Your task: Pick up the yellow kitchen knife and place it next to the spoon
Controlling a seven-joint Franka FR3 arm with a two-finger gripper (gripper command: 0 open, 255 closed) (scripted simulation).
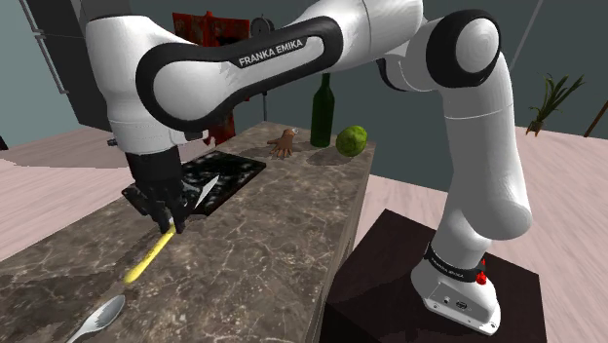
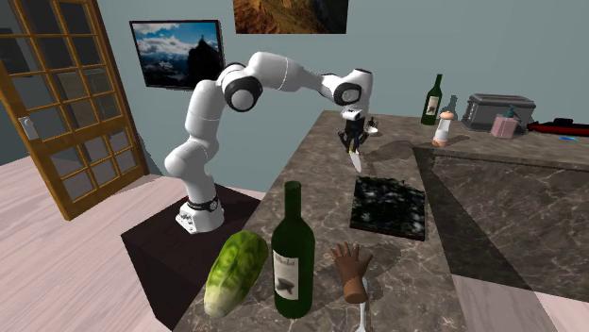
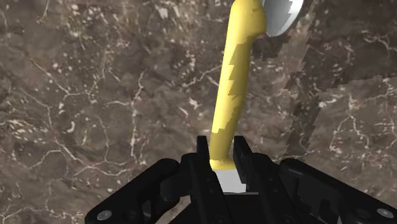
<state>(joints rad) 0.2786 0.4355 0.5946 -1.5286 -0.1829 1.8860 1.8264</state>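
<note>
Black gripper (image 3: 221,149) clamped on the yellow kitchen knife (image 3: 232,83) where handle meets blade, fingers hiding the join, handle slanting toward the shoulder view's lower left, grey spoon (image 1: 97,317) in that corner, cut off by the bottom edge, dark marble countertop (image 1: 273,244) beneath.

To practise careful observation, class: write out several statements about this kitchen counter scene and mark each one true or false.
1. The gripper is shut on the yellow-handled knife. True.
2. The green wine bottle lies on its side. False: it stands upright.
3. The spoon rests on the black board. False: it lies on the bare marble counter.
4. The lettuce sits beside the wine bottle. True.
</note>
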